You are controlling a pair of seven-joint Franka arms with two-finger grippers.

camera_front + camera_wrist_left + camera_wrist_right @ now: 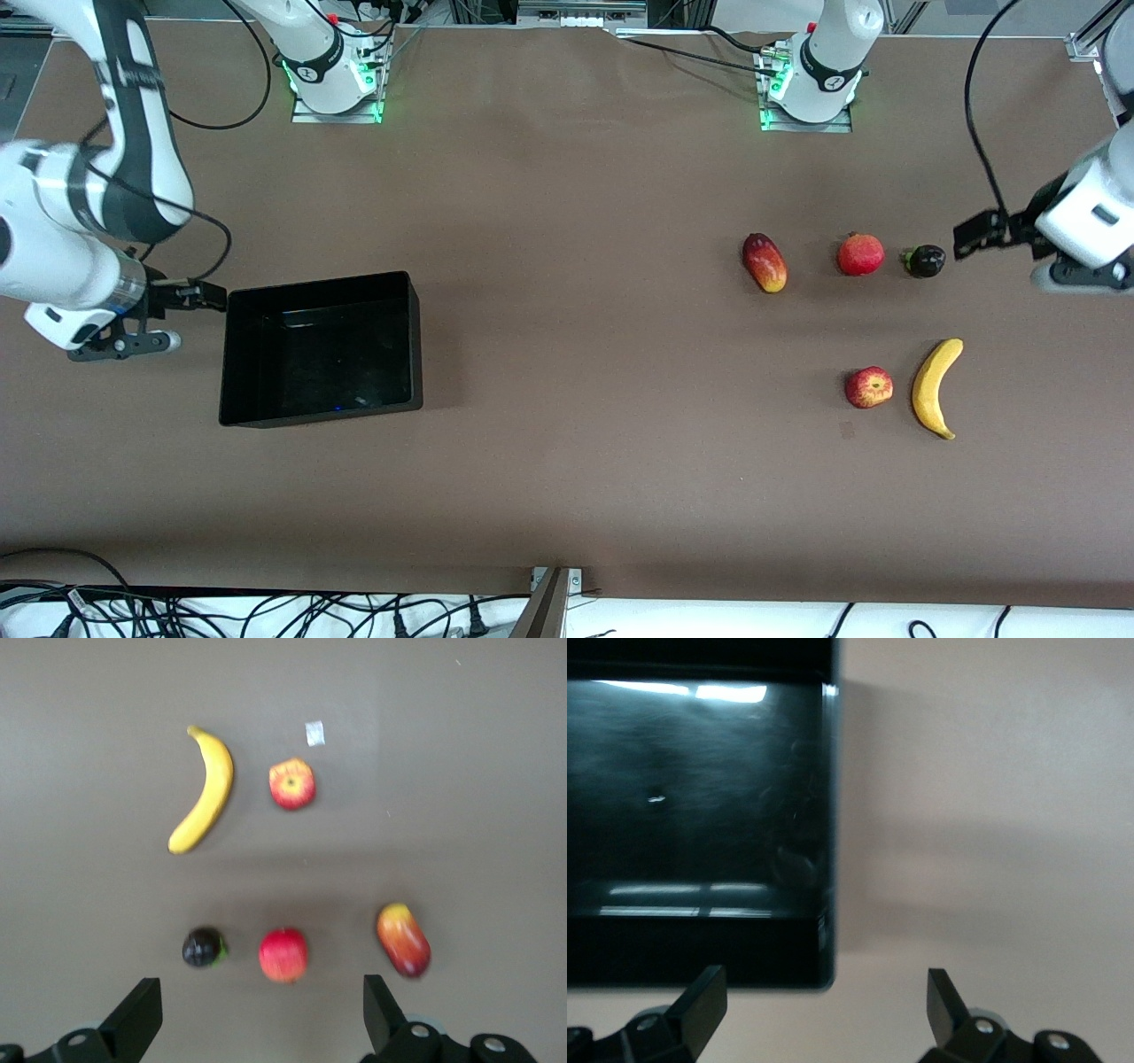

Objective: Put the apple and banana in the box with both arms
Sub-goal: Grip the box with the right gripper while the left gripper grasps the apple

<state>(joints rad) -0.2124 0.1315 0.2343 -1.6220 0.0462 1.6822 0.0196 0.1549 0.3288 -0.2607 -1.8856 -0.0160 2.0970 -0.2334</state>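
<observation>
Brown table (567, 372): box (232, 354) mid-left, empty. Apple (868, 387) beside banana (935, 387), lower right. Left gripper (257, 1014) fingers apart at right edge; right gripper (824, 1005) fingers apart over box's left rim.

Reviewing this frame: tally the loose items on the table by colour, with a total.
Yellow: 1, the banana.
Red or red-yellow: 3, the apple, round red fruit, mango.
Dark purple: 1, small dark fruit.
Black: 1, the box.
Total: 6.
</observation>
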